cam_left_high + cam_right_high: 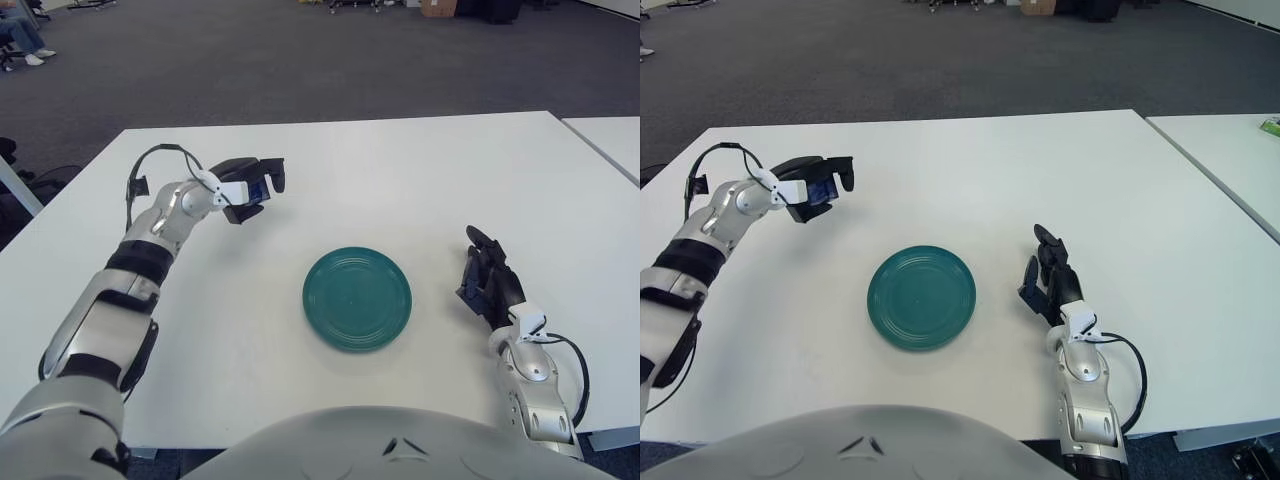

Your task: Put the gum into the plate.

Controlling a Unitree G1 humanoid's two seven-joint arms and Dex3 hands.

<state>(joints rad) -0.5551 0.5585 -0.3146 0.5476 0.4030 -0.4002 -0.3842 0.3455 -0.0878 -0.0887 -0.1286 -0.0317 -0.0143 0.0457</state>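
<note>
A round green plate [357, 298] lies on the white table [400, 170] near its front middle, with nothing on it. My left hand [255, 188] is raised above the table, up and left of the plate, its fingers curled around a small blue gum pack [257, 189]. The pack also shows in the right eye view [821, 192], partly hidden by the fingers. My right hand [487, 275] shows to the right of the plate with its fingers spread, holding nothing.
A second white table [610, 140] stands at the right, separated by a narrow gap. Grey carpet lies beyond the far edge. A cable [160, 155] loops off my left wrist.
</note>
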